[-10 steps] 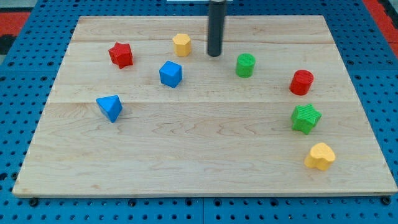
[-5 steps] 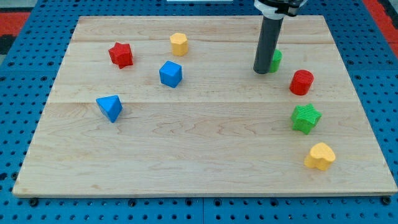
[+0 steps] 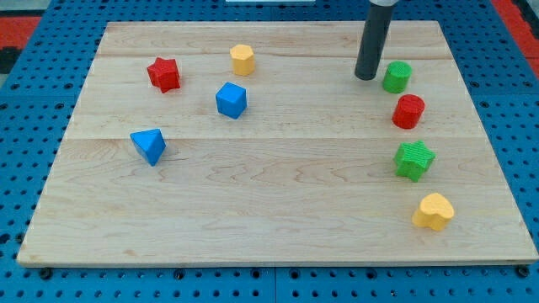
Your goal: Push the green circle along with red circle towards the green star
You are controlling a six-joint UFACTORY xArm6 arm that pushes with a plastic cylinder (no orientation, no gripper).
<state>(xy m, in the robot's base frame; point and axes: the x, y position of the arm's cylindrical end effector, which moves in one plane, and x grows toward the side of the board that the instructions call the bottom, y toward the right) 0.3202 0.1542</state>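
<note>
The green circle stands near the view's upper right, just above the red circle. The green star lies below the red circle. My tip rests on the board just left of the green circle, with a small gap between them. The dark rod rises from it out of the view's top.
A yellow heart lies below the green star. A yellow hexagon, a red star, a blue cube and a blue triangle sit on the left half of the wooden board.
My tip swept right from beside the yellow hexagon and pushed the green circle rightward and up, to a spot above the red circle. The tip then moved slightly up the board. Other blocks stayed put.
</note>
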